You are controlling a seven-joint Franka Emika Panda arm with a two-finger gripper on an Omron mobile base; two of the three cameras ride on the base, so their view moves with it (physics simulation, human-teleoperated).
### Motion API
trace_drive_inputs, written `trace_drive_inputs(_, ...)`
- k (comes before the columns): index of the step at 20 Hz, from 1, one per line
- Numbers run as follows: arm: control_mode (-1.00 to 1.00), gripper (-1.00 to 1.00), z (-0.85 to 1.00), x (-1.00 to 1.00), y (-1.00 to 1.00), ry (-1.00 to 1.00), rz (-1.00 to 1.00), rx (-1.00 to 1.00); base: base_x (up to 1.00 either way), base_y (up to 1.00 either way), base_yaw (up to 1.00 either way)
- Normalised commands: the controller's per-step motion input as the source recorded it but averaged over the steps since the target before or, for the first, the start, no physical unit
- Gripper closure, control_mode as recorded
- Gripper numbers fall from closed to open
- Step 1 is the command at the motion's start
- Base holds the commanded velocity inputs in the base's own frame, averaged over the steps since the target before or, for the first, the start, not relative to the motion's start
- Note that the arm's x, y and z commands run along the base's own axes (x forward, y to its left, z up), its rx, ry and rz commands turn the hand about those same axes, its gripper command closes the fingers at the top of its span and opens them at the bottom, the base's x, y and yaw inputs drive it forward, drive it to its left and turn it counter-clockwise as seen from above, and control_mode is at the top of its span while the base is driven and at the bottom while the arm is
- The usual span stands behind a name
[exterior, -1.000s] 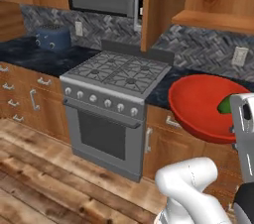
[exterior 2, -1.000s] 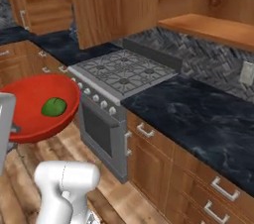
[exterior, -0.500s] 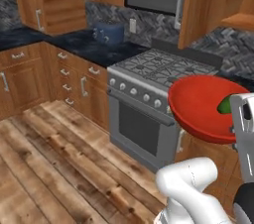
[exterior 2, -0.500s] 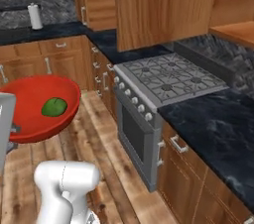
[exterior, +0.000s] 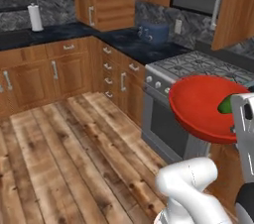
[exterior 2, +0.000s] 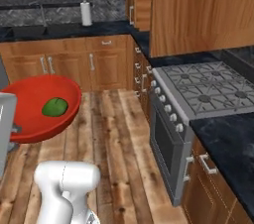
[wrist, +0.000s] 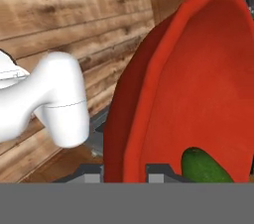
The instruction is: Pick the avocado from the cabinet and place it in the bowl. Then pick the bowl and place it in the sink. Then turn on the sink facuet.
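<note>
The gripper [wrist: 124, 171] is clamped on the rim of the red bowl [exterior: 206, 106], one finger inside the wall and one outside, and it holds the bowl in the air above the wooden floor [exterior: 64, 153], in front of the stove [exterior: 178, 94]. In the hand view the bowl [wrist: 198, 84] stands on edge, because the camera is rolled with the hand; in the two base views it sits nearly level, tipped a little.

The avocado [exterior 2: 55, 107] lies inside the bowl [exterior 2: 37, 106]. From the right base view it rests on the inner wall near the middle of the bowl. From the left base view only part of it [exterior: 227, 104] shows against the inner wall, the rest hidden behind the gripper body. In the hand view it [wrist: 203, 166] sits low in the bowl, close to the gripped rim.

The sink [exterior 2: 37, 30] is a dark basin set into the back counter [exterior 2: 69, 28] near its left end, well apart from the bowl, with the thin faucet [exterior 2: 42, 14] rising behind it. A paper-towel roll [exterior 2: 86, 13] stands on the same counter to the right of the sink. A blue pot [exterior: 153, 32] stands on the side counter between the corner and the stove.
</note>
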Motion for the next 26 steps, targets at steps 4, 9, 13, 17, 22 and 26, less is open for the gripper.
trace_drive_inputs(4,1.00,1.00,0.00,0.00,0.00,0.00,0.00,0.00,0.04,0.37,0.32)
trace_drive_inputs(9,1.00,1.00,0.00,0.00,0.00,0.00,0.00,0.00,0.57,0.88,0.19)
trace_drive_inputs(13,1.00,1.00,0.00,0.00,0.00,0.00,0.00,0.00,0.87,0.97,0.18)
trace_drive_inputs(17,1.00,1.00,0.00,0.00,0.00,0.00,0.00,0.00,0.92,0.89,0.16)
trace_drive_inputs(22,1.00,1.00,0.00,0.00,0.00,0.00,0.00,0.00,0.86,0.88,0.15)
trace_drive_inputs(26,1.00,1.00,0.00,0.00,0.00,0.00,0.00,0.00,0.85,0.90,0.16)
